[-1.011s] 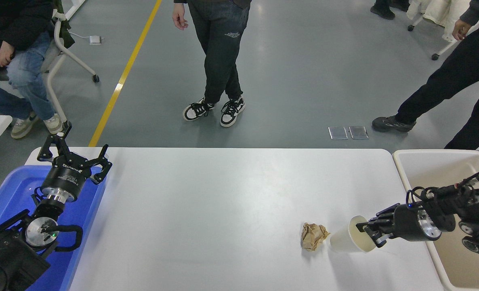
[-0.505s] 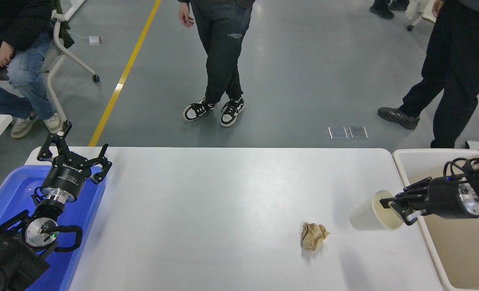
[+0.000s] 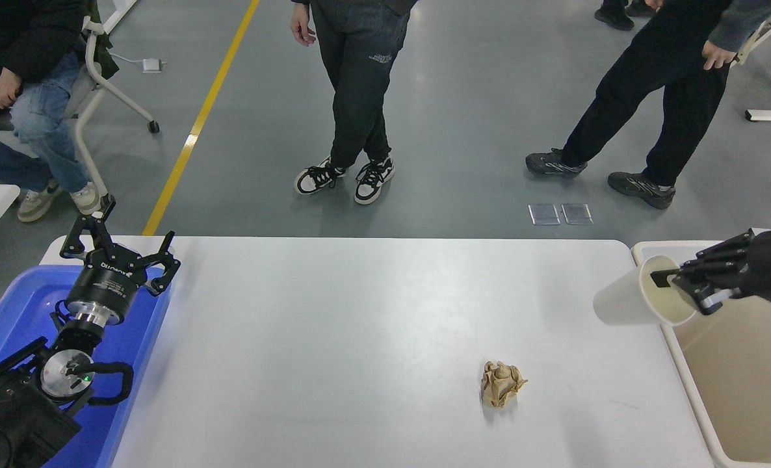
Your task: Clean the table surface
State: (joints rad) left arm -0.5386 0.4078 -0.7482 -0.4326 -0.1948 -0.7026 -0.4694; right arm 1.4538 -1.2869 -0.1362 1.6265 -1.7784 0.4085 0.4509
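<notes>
The white table surface [image 3: 333, 338] fills the middle of the head view. A crumpled brown paper ball [image 3: 501, 383] lies on it at the right front. My right gripper [image 3: 681, 286] is shut on the rim of a white paper cup [image 3: 632, 302] and holds it on its side in the air, above the table's right edge beside the beige bin [image 3: 743, 370]. My left gripper [image 3: 119, 250] is open and parked over the blue bin [image 3: 15, 312] at the lower left.
The blue bin stands off the table's left edge, the beige bin off its right edge. One person [image 3: 353, 97] stands beyond the far edge, another [image 3: 645, 97] walks at the far right, and a third [image 3: 15, 97] sits at the far left.
My right gripper has lifted the paper cup off the table and carried it up and to the right, away from the paper ball, to the beige bin's edge. The person at far right has walked left.
</notes>
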